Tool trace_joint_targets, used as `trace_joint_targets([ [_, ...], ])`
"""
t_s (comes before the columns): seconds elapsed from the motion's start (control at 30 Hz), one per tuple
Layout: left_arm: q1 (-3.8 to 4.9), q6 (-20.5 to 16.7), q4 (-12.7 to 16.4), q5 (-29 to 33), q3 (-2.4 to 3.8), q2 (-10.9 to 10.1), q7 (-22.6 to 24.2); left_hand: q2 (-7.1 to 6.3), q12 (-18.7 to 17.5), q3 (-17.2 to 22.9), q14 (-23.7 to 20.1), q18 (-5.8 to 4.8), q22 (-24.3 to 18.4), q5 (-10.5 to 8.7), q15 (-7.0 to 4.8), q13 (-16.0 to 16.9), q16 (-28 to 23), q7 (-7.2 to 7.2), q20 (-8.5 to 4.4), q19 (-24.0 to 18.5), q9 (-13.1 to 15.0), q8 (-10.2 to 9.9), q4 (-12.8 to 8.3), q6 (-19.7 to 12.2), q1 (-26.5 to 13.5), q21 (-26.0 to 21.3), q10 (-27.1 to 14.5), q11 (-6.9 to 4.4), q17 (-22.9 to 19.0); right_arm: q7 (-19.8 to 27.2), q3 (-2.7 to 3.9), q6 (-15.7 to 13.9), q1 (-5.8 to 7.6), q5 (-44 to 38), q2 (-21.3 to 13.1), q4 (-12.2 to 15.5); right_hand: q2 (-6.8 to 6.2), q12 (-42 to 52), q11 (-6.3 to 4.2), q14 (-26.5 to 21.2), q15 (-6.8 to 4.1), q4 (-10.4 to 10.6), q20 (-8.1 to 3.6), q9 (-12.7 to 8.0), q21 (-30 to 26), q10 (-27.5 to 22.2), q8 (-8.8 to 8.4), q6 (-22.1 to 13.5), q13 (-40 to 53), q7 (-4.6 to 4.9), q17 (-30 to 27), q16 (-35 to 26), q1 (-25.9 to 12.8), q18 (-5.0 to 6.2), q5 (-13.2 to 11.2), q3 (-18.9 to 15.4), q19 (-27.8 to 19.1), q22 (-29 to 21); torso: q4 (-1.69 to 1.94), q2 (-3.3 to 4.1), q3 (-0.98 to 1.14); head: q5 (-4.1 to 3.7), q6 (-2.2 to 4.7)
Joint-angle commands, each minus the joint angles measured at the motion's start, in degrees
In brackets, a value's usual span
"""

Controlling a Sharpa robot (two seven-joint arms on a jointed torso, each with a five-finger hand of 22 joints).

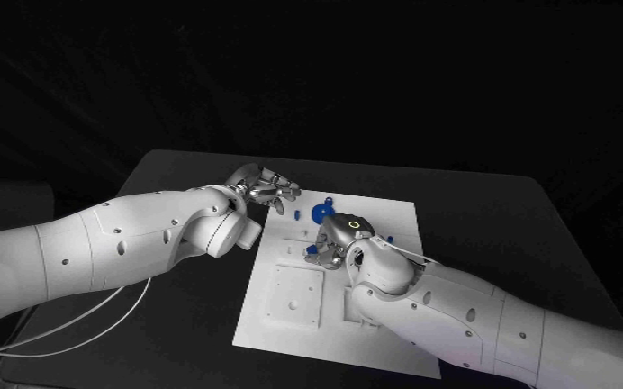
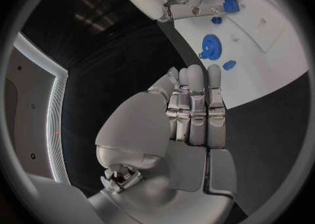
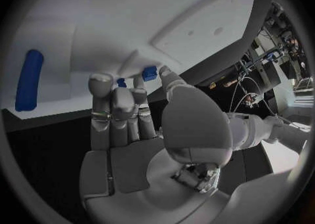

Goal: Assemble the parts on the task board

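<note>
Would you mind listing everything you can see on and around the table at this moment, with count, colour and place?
Table: one, black, under everything.
Task board: one, white plate, middle of the table, with raised square blocks on its near part.
Blue gear: one, blue, lying on the board near its far end.
Small blue parts: at least three, blue, scattered on the board around the gear.
Long blue part: one, blue, lying flat on the board.
Held blue part: one, blue, pinched at the right hand's fingertips.
Cable: one, white, hanging below the left arm.
Left hand: silver, at the board's far left corner, holding nothing, fingers together.
Right hand: silver, over the board's middle, pinching the part.
</note>
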Motion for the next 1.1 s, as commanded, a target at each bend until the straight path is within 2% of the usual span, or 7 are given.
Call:
trace_joint_targets([
  [0.03, 0.07, 0.75, 0.13, 0.21, 0.03, 0.06, 0.24, -0.45, 0.09, 0.33, 0.01, 0.93, 0.06, 0.22, 0.47, -0.07, -0.35, 0.16, 0.39, 0.05, -0.03, -0.15, -0.08, -0.37, -0.02, -0.28, -0.3, 0.09, 0.06, -0.38, -0.12, 1.09, -0.13, -1.02, 0.31, -0.45, 0.34, -0.32, 0.02, 0.32, -0.12, -0.05, -0.53, -0.1, 0.16, 0.29, 0.22, 0.47, 0.1, 0.06, 0.07, 0.15, -0.01, -0.65, -0.48, 0.52, 0.7, 4.07, -0.01, 0.02, -0.01, 0.05, -0.05],
  [0.4, 0.08, 0.88, 0.19, 0.21, 0.02, 0.02, 0.15, -0.45, 0.09, 0.33, 0.01, 0.93, 0.06, 0.22, 0.47, -0.07, -0.35, 0.16, 0.39, 0.05, -0.03, -0.15, -0.08, -0.37, -0.02, -0.28, -0.3, 0.09, 0.06, -0.17, -0.4, 1.4, -0.19, -1.32, 0.78, -1.04, 0.33, -0.54, 0.0, 0.26, -0.15, -2.53, -0.54, -0.37, 0.04, 0.22, 0.21, 0.55, 0.32, 0.06, 0.1, -0.01, 0.39, -0.66, -2.07, 3.68, 0.61, 4.04, -0.04, 0.0, -0.01, 0.13, -0.15],
  [0.5, 0.08, 0.95, 0.22, 0.21, 0.02, 0.0, 0.12, -0.46, 0.21, 0.45, 0.03, 0.94, 0.13, 0.26, 0.46, -0.08, -0.38, 0.17, 0.39, 0.05, -0.02, -0.15, -0.1, -0.36, 0.1, -0.27, -0.39, 0.08, 0.17, -0.04, -0.52, 1.65, -0.19, -1.55, 0.81, -1.1, 0.66, -0.58, -0.05, 0.22, -0.14, -4.18, -0.53, -0.49, -0.08, 0.16, 0.21, 0.62, 0.35, 0.03, 0.05, -0.09, 1.36, -0.66, -2.31, 5.41, 0.55, 4.02, -0.06, -0.01, -0.02, 0.13, -0.23],
  [0.57, 0.08, 0.98, 0.26, 0.21, 0.02, -0.01, 0.09, -0.46, 0.21, 0.45, 0.03, 0.94, 0.13, 0.26, 0.46, -0.08, -0.38, 0.17, 0.39, 0.05, -0.02, -0.15, -0.1, -0.36, 0.1, -0.27, -0.39, 0.08, 0.17, 0.05, -0.7, 1.84, -0.19, -1.73, 0.82, -1.14, 0.55, -0.52, -0.08, 0.18, -0.15, -6.51, -0.55, -0.79, -0.05, 0.08, 0.21, 0.76, 0.51, 0.03, 0.03, -0.16, 1.13, -0.71, -2.7, 8.85, 0.49, 4.04, -0.08, 0.0, 0.01, 0.11, -0.26],
  [0.73, 0.08, 1.03, 0.34, 0.2, 0.01, -0.05, 0.03, -0.47, 0.2, 0.55, 0.03, 0.96, 0.23, 0.41, 0.45, -0.08, -0.37, 0.2, 0.37, 0.04, -0.02, -0.15, -0.24, -0.36, 0.28, -0.25, -0.41, 0.07, 0.19, 0.17, -1.25, 2.12, -0.19, -2.31, 0.73, -1.19, 0.86, -0.6, -0.04, 0.15, -0.14, -9.7, -0.54, -1.07, -0.05, -0.09, 0.19, 0.88, 0.6, 0.12, 0.01, -0.19, 1.25, -0.67, -2.2, 10.87, 0.41, 4.04, -0.1, 0.0, 0.02, 0.1, -0.31],
  [0.87, 0.08, 1.13, 0.41, 0.2, 0.0, -0.08, -0.02, -0.47, 0.19, 0.61, 0.03, 0.97, 0.29, 0.52, 0.44, -0.09, -0.36, 0.22, 0.36, 0.03, -0.02, -0.16, -0.31, -0.37, 0.35, -0.23, -0.43, 0.08, 0.21, 0.25, -1.49, 1.9, -0.19, -2.82, 0.67, -1.28, 1.05, -0.62, -0.07, 0.12, -0.13, -11.18, -0.52, -1.21, -0.02, -0.12, 0.2, 0.95, 0.65, 0.15, -0.05, -0.27, 0.89, -0.64, -2.07, 12.24, 0.35, 4.03, -0.09, 0.0, 0.05, 0.03, -0.31],
  [1.1, 0.08, 1.41, 0.65, 0.19, -0.02, -0.18, -0.11, -0.44, 0.15, 0.73, 0.0, 0.98, 0.57, 0.72, 0.46, -0.1, -0.39, 0.27, 0.36, -0.03, -0.05, -0.18, -0.39, -0.47, 0.27, -0.21, -0.48, 0.11, 0.23, 1.25, -1.65, 0.73, -0.19, -3.3, 0.49, -1.37, 1.06, -2.06, 0.07, -0.21, -0.16, -13.36, -0.56, -1.64, -0.75, -1.29, 0.2, 0.28, -0.69, 0.54, -0.49, -0.93, -0.01, -0.46, 1.13, 15.91, 0.03, 3.87, -0.09, -0.01, 0.07, 0.03, -0.29],
])
